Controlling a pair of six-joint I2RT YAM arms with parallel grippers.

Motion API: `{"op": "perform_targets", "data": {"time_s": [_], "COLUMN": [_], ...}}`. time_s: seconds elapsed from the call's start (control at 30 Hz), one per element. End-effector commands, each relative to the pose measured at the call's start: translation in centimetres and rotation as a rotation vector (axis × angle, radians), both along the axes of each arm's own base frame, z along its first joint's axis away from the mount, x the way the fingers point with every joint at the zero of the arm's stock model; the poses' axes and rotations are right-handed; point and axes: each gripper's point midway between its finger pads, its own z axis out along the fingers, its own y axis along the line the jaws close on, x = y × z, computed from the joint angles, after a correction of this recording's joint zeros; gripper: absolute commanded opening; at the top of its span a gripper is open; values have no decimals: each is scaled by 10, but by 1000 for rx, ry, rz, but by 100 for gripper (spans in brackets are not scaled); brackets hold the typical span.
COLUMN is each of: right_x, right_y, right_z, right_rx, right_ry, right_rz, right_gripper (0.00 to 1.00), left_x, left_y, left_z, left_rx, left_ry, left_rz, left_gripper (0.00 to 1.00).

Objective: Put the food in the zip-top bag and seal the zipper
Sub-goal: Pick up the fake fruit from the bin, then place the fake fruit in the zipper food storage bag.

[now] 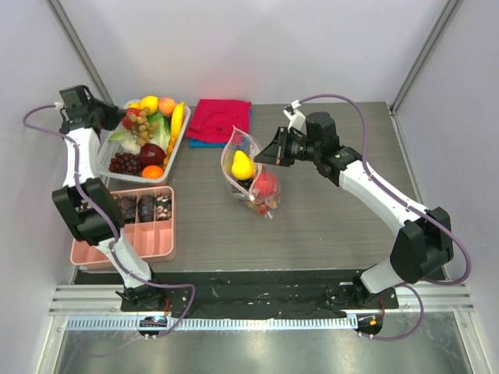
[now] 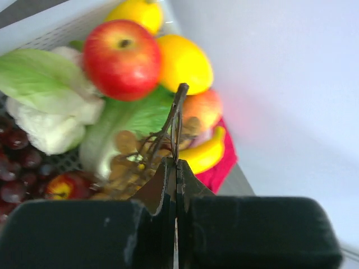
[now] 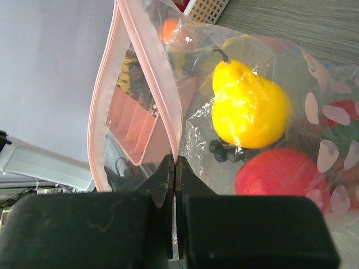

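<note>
Here our left gripper point(image 2: 176, 163) pinches a grape stem point(image 2: 174, 115) at its tips, and our right gripper point(image 3: 174, 159) clamps the zipper point(image 3: 160, 84) likewise.

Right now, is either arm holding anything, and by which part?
Left gripper: jaws shut on the brown stem of the grape bunch. Right gripper: jaws shut on the zip-top bag at its mouth edge, at the pink zipper.

My right gripper point(image 3: 174, 165) pinches the clear crinkly plastic bag point(image 1: 251, 178) with pink dots by its pale-pink zipper strip point(image 3: 162, 84), the mouth gaping and unsealed. Inside the bag lie a glossy yellow toy pear point(image 3: 247, 109), a red fruit point(image 3: 277, 171) and small dark berries point(image 3: 224, 151). Left of the bag, more toy fruits and vegetables point(image 1: 148, 128) sit heaped. There my left gripper point(image 2: 176, 168) is clamped on the stem of a tan grape bunch point(image 2: 129, 159).
</note>
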Motion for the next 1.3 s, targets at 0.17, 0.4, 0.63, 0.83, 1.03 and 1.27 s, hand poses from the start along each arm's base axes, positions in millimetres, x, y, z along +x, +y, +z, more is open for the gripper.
{"op": "perform_targets", "data": {"time_s": [0.17, 0.4, 0.63, 0.83, 1.03, 1.27], "right_x": [-1, 0, -2, -4, -7, -6], "right_y": [0, 0, 0, 0, -2, -5], "right_z": [32, 29, 35, 40, 42, 41], "right_rx": [43, 36, 51, 58, 59, 56], "right_ry": [-106, -106, -99, -103, -107, -103], "right_rz": [8, 9, 4, 6, 5, -3], "right_gripper": [1, 1, 1, 1, 1, 1], "left_x": [-48, -105, -169, -195, -203, -215], "left_y": [-57, -181, -302, -364, -365, -341], "left_z": [151, 208, 221, 186, 130, 111], "left_rx": [98, 161, 248, 244, 282, 377], "left_ry": [-315, -456, -569, -510, -385, -328], "left_rz": [-160, -481, -806, -979, -1025, -990], "left_gripper": [0, 0, 0, 0, 0, 0]}}
